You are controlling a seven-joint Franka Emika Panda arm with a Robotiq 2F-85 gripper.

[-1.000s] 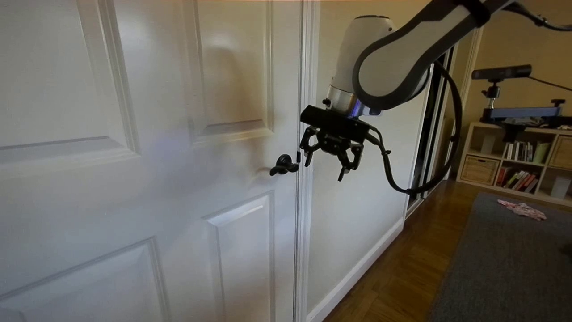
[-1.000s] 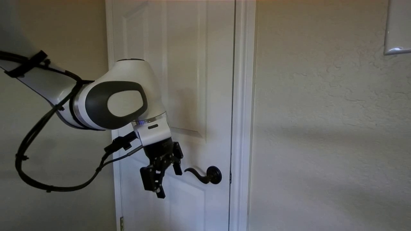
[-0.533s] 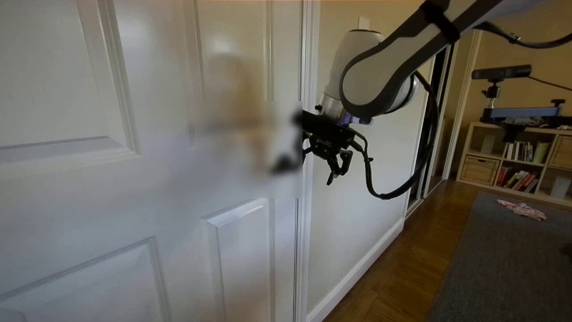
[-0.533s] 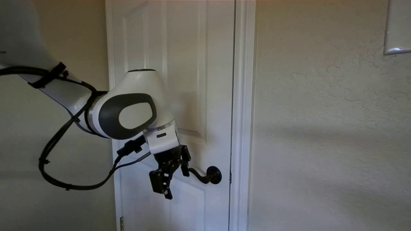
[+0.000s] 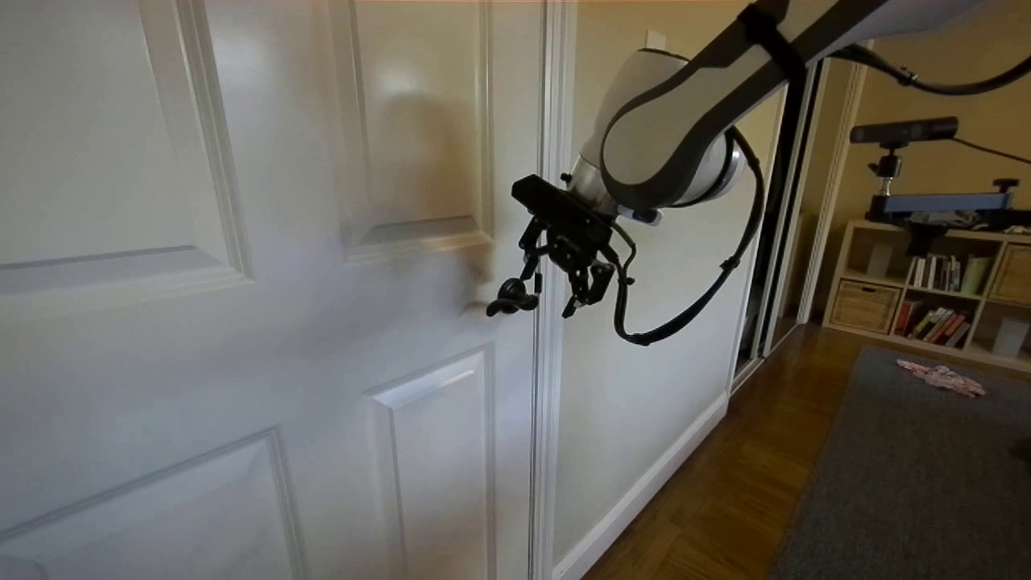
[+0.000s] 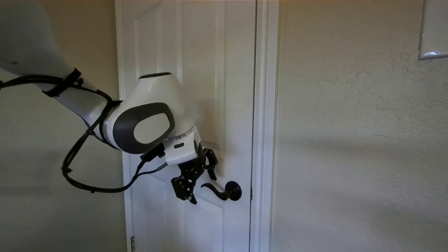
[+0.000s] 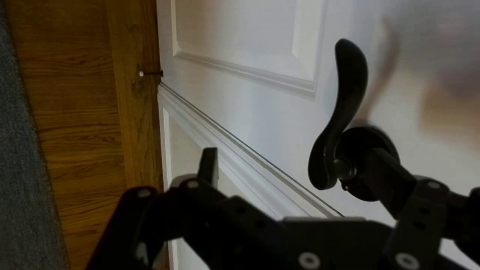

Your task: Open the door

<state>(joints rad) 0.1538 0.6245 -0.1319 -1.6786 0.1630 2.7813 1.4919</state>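
The white panelled door is shut in its frame; it also shows in an exterior view and in the wrist view. Its dark lever handle is level in an exterior view and large at right in the wrist view. My gripper is open and empty, tilted, with its fingers pointing down near the handle; it also shows in an exterior view. In the wrist view the fingers are wide apart. The right finger overlaps the handle's round base; whether they touch I cannot tell.
The white door frame and plain wall stand beside the door. A small doorstop sits low by the wooden floor. A grey rug, a shelf and a mounted camera are behind the arm.
The arm has moved toward the handle, rightward in an exterior view, and the gripper has tilted more. The gripper stays open. The door and handle have not moved.
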